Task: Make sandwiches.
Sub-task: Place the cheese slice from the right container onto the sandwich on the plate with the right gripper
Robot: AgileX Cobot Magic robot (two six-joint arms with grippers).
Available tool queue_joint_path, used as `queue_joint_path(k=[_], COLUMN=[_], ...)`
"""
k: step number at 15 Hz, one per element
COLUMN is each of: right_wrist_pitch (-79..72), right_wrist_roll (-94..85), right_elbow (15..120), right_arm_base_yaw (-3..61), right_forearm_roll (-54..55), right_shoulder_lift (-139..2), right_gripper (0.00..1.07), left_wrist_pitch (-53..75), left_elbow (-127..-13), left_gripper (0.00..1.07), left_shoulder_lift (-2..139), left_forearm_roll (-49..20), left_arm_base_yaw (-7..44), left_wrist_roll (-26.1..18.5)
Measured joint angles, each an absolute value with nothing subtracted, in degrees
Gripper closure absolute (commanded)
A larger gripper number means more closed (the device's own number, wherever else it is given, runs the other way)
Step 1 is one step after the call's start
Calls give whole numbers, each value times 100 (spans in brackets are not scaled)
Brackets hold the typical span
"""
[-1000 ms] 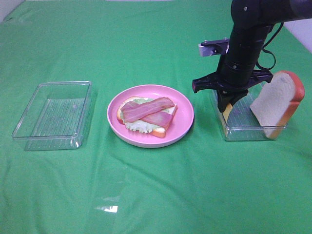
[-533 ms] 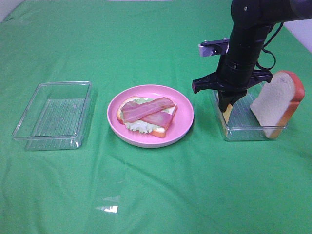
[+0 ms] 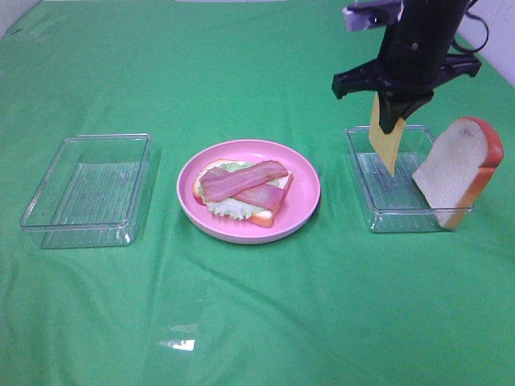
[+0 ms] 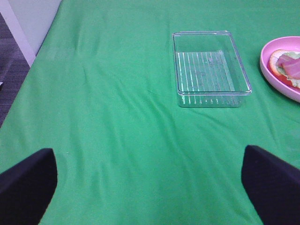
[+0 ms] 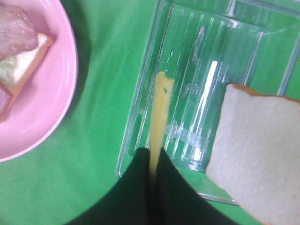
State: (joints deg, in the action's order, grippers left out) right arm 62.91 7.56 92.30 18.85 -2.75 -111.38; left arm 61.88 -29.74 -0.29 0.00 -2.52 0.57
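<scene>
An open-faced sandwich [image 3: 241,189] of a bread slice, lettuce and two bacon strips lies on the round pink plate [image 3: 304,193]. My right gripper [image 3: 393,119] is shut on the top edge of a yellow cheese slice [image 3: 387,149], which hangs edge-down above the right clear tray [image 3: 378,219]. In the right wrist view the cheese slice [image 5: 159,112] runs out from between the fingertips of the right gripper [image 5: 152,157]. A second bread slice [image 3: 459,169] leans upright on that tray's right end. My left gripper [image 4: 150,187] is open over bare cloth, holding nothing.
An empty clear tray [image 3: 88,189] stands left of the plate, also seen as the tray [image 4: 211,70] in the left wrist view. Green cloth covers the whole table. The table's left edge [image 4: 40,51] drops off to a dark floor.
My right gripper has risen out of the right tray with the cheese slice, which now hangs above the tray instead of standing inside it. The left gripper has not moved.
</scene>
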Motion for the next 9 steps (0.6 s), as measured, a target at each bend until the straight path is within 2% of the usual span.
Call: queue_joint_path(k=[6,9], right_wrist_pitch=[6692,6417], right_wrist_roll=[636,149], right_elbow=[9660,9660], right_arm_base_yaw=[1885,1885], right_forearm_roll=[269,1306], right_shoulder_lift=[-10737,-10737], right_gripper=[107,107], left_wrist_pitch=[6188,6188], left_elbow=[-2974,-2974], left_gripper=[6,6], left_shoulder_lift=[-29,-29], left_forearm_roll=[0,0], left_arm_base_yaw=[-252,-252], left_wrist_roll=[57,57])
